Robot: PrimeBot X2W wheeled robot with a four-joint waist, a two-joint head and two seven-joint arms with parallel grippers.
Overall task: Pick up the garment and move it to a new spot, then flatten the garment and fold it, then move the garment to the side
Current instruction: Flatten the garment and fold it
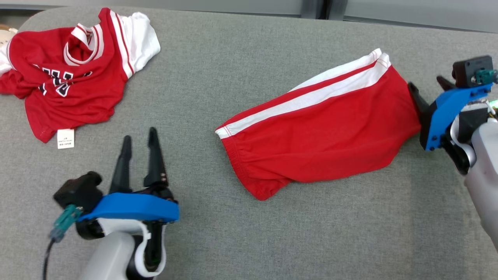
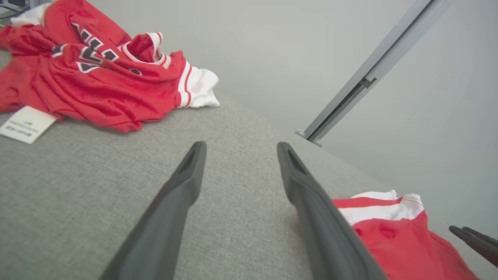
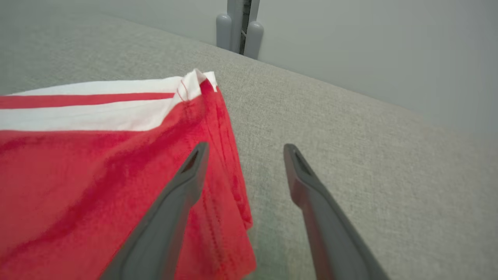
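The garment [image 1: 323, 132], red shorts with white side stripes, lies folded and fairly flat on the grey fabric surface, right of centre. My right gripper [image 1: 426, 82] is open at its right-hand end, empty. In the right wrist view the right gripper [image 3: 246, 147] straddles the hem of the shorts [image 3: 97, 163], one finger over the cloth and one over bare fabric. My left gripper [image 1: 139, 134] is open and empty at the lower left, well apart from the shorts. In the left wrist view the left gripper [image 2: 241, 146] is over bare surface, with the shorts [image 2: 393, 233] at the lower right.
A crumpled red and white jersey [image 1: 74, 74] with dark lettering and a white label [image 1: 65, 138] lies at the far left; it also shows as the jersey [image 2: 101, 81] in the left wrist view. The grey surface [image 1: 233, 58] ends at a back edge, with a grey post [image 3: 239, 23] beyond it.
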